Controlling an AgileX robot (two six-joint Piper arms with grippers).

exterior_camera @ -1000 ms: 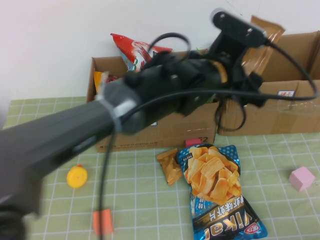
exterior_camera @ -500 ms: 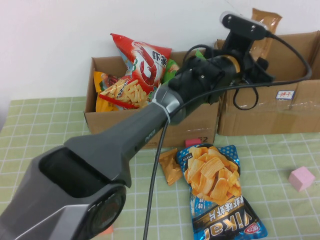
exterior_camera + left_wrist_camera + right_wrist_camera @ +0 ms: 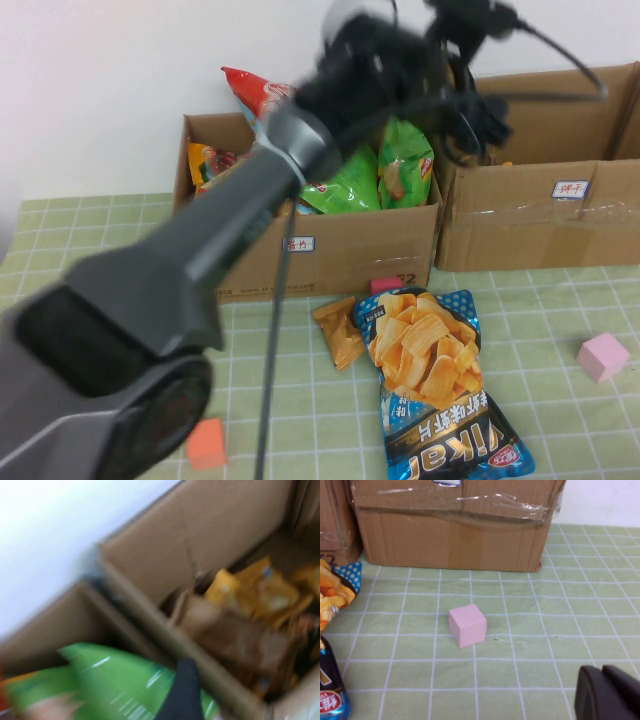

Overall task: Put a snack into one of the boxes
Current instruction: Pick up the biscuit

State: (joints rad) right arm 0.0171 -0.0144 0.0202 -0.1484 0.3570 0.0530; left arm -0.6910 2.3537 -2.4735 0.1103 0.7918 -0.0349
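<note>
Two brown cartons stand at the back. The left box (image 3: 340,255) holds green, red and yellow snack bags. The right box (image 3: 530,225) has clear tape across its front (image 3: 455,530). My left gripper (image 3: 478,115) is blurred, raised over the gap between the boxes. In the left wrist view a brown snack bag (image 3: 235,635) lies inside the right box among yellow packs (image 3: 260,590). A blue chips bag (image 3: 430,370) and a small brown pack (image 3: 338,332) lie on the mat in front. My right gripper (image 3: 602,695) is shut and empty, well above the mat; it is out of the high view.
A pink cube (image 3: 603,357) sits on the green checked mat at the right, also in the right wrist view (image 3: 467,625). An orange cube (image 3: 205,443) lies at the front left. My left arm (image 3: 200,270) crosses the left half of the high view.
My left arm has shifted a little, uncovering the green bags in the left box. The brown bag that stuck up above the right box is gone from there.
</note>
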